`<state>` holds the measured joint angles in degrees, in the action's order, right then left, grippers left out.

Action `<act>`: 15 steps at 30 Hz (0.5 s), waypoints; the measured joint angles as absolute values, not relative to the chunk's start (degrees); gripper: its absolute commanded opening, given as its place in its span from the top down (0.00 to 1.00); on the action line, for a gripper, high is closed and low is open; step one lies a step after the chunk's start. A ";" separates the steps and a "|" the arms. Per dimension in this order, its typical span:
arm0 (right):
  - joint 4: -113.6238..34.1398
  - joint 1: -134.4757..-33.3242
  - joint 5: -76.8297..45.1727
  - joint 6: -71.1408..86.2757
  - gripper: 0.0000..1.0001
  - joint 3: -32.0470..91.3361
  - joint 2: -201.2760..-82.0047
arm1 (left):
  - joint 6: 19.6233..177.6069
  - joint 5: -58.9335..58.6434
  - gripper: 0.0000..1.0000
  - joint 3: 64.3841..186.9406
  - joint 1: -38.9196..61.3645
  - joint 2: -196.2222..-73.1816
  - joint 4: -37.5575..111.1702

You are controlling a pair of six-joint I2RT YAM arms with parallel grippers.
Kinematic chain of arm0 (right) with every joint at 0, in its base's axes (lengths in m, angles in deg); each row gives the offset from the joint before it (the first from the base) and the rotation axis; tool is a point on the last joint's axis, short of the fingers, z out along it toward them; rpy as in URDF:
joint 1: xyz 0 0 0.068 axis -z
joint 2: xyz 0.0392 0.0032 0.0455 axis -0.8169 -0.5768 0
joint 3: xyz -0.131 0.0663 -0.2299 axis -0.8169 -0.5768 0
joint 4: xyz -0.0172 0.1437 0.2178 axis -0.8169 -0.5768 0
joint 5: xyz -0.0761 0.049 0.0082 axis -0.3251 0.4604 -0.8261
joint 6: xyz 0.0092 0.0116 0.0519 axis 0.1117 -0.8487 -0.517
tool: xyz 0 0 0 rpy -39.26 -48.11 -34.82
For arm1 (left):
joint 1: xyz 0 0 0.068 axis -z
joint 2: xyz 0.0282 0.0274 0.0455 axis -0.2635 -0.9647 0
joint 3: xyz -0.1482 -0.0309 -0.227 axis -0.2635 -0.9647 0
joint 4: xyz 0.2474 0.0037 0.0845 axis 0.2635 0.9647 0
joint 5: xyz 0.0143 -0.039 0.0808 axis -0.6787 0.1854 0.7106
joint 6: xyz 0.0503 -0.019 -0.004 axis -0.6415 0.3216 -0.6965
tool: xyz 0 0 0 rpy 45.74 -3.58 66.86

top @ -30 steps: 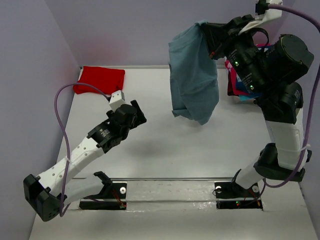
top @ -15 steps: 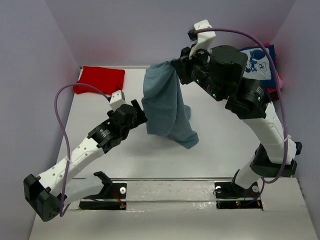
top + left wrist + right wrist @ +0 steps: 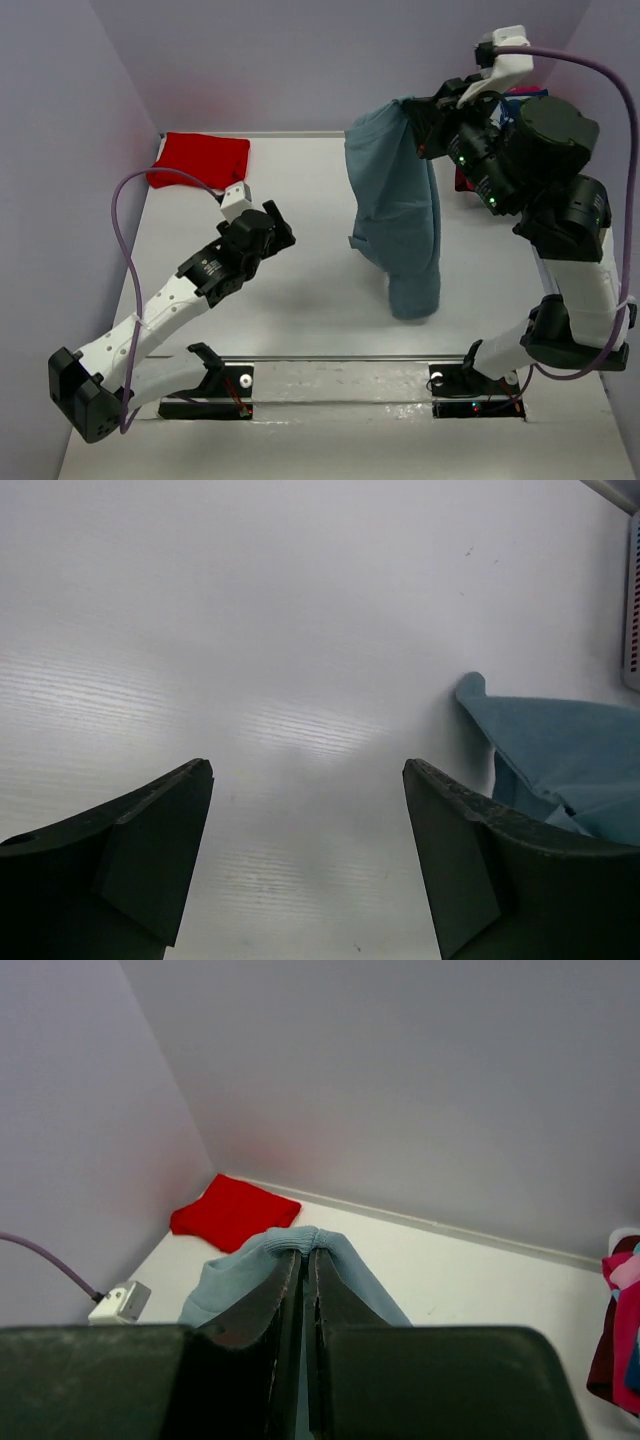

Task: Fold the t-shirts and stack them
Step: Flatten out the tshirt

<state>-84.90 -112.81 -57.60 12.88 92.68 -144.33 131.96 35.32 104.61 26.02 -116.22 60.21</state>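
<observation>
Grey-blue t-shirt [image 3: 395, 210] aloft in the tight right hand [image 3: 415, 110] over white table [image 3: 300, 300], lilac walls [image 3: 300, 60] around; left hand [image 3: 308, 780] agape, empty.

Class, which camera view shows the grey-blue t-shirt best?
Top external: the whole t-shirt shows there, hanging from the right gripper. The left wrist view catches only one edge of it, and the right wrist view only the pinched fold.

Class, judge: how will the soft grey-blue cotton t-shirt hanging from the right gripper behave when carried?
Probably floppy: the grey-blue t-shirt hangs in long limp folds below the right gripper. Likely light, since one narrow pinch holds it all. It may swing or drag, its lower end near the white table.
</observation>
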 measured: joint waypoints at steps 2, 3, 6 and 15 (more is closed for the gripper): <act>-85.54 -113.01 -57.34 12.36 0.93 91.61 -145.24 | 132.01 35.32 0.14 104.56 26.02 -116.09 60.17; -85.98 -113.08 -57.01 12.01 0.93 91.46 -146.10 | 132.03 35.36 0.14 104.56 26.02 -115.79 60.17; -87.99 -113.40 -55.87 11.33 0.93 92.03 -149.83 | 132.09 36.19 0.15 104.56 26.02 -112.92 60.38; -91.46 -119.92 -54.63 12.93 0.93 99.39 -162.49 | 131.68 39.89 0.15 104.58 26.02 -104.09 60.84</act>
